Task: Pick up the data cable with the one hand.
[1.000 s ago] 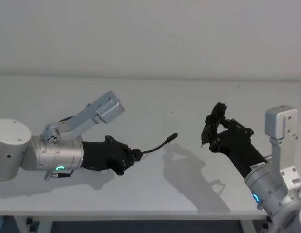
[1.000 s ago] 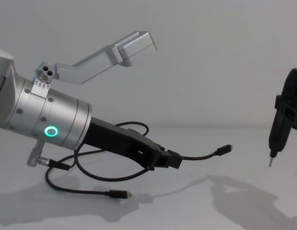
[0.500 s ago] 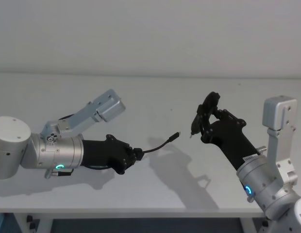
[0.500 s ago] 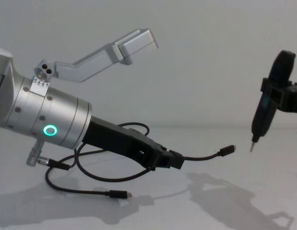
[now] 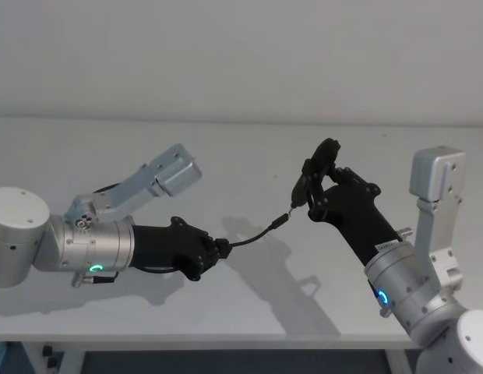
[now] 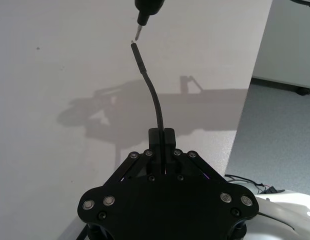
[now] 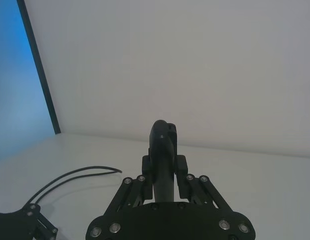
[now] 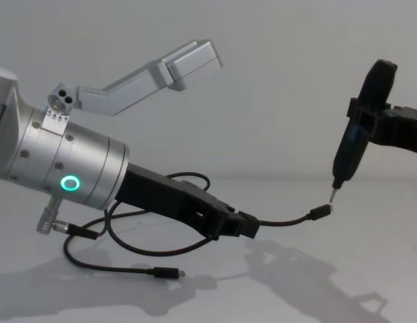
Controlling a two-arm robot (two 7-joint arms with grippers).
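At centre-left of the head view, the left hand (image 5: 220, 251) is clamped on the data cable (image 5: 253, 237), whose free plug juts toward frame centre. The right hand (image 5: 310, 193), closed around a pointed black tool (image 8: 353, 145), has its tip just beside that plug. I judge the grip should stay firm and the lift slow, so the slack loop on the desk (image 5: 241, 156) trails free.

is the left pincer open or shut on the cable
Shut: the left pincer has the data cable clamped between its fingers, its free end raised off the table.

White table (image 5: 319, 148); data cable (image 8: 121, 268) loops across its surface.
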